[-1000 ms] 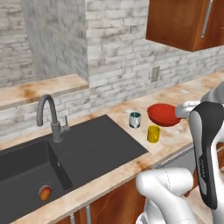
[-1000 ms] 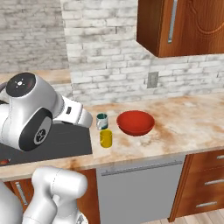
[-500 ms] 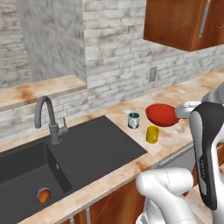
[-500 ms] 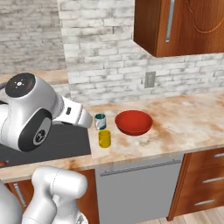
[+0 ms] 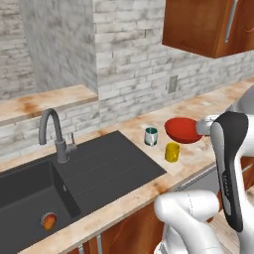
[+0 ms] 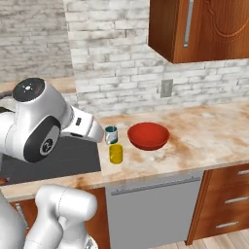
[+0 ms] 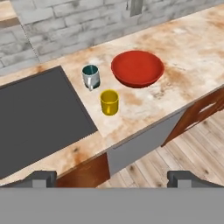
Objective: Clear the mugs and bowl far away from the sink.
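— Hand view, left to right: what do we see?
— We see the sink (image 7: 39, 118) at left, then the teal mug (image 7: 90, 76) and yellow mug (image 7: 109, 102) at centre, the red bowl (image 7: 137, 68) at upper centre right, all on the counter (image 7: 192, 48).
— Our gripper (image 7: 112, 178)?
— Spread wide, holding nothing, at the bottom.

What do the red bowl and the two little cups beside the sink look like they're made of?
The red bowl looks like glazed ceramic or glossy plastic: plain, with a soft sheen. The yellow mug seems matte plastic or ceramic, one flat colour throughout. The teal-lined mug has a pale grey, faintly shiny outside, perhaps enamelled metal or glazed ceramic. These are rendered pictures, so all three are guesses.
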